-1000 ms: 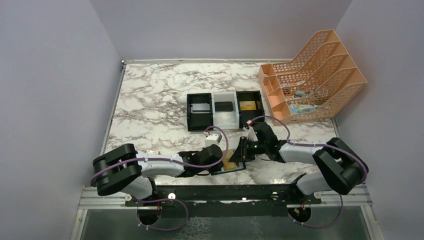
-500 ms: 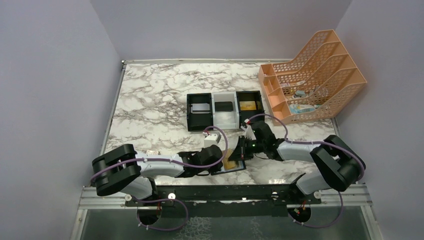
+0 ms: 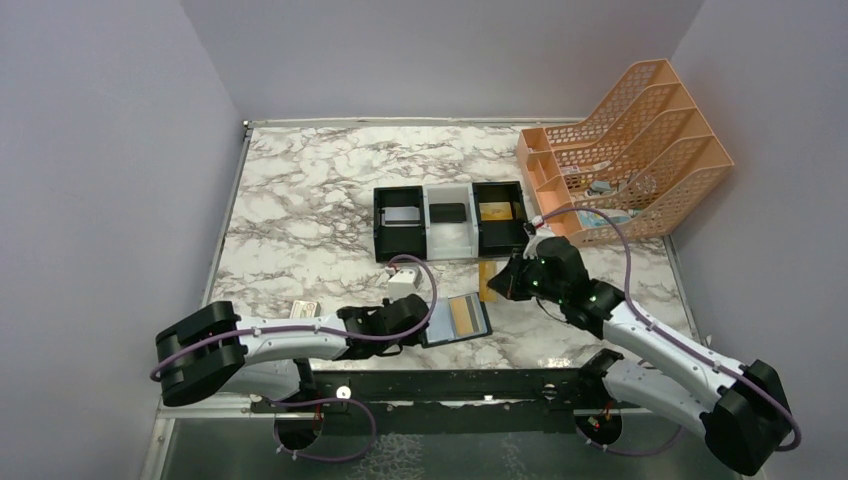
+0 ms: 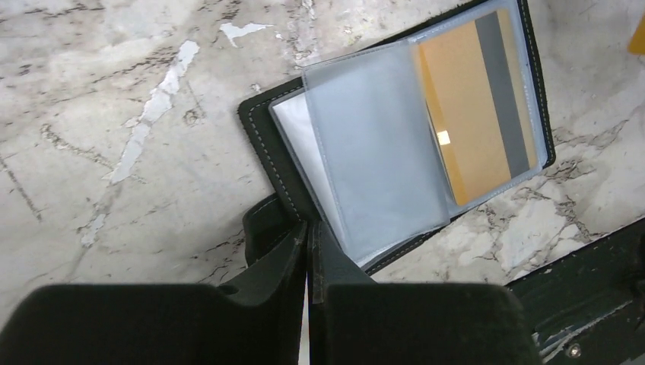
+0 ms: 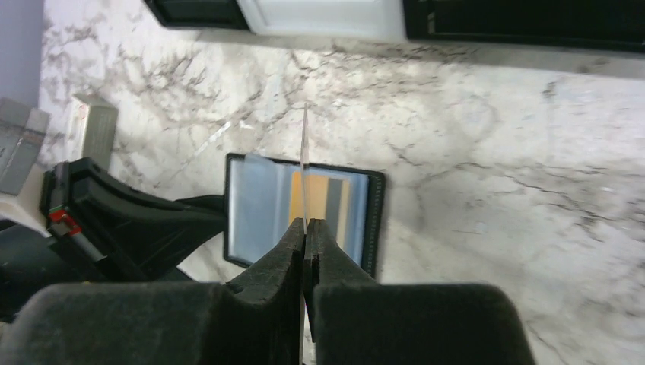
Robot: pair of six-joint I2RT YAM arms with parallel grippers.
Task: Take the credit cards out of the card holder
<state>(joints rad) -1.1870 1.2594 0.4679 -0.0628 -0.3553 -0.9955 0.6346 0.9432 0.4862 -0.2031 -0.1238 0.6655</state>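
1. Far left: a small pale box (image 3: 305, 308) lies on the marble tabletop (image 3: 300, 200), clear of my arms.
2. A white camera housing sits on my left wrist, near the work spot.
3. My left pincer (image 4: 308, 232) is low on the tabletop, with its jaws together on the near edge of the card holder (image 4: 365, 152), by the side tab.
4. The holder lies open and flat. A striped card (image 4: 471, 114) sits in its right sleeve, and a clear flap covers the left half.
5. A three-compartment tray (image 3: 427, 225) stands beyond the holder, with an item in each compartment.
6. My right pincer (image 5: 306, 224) is clamped on a credit card (image 5: 304, 152), held edge-on above the tabletop between the holder and the tray.
7. Far right: an orange file rack (image 3: 640, 130) stands right beside the tray.
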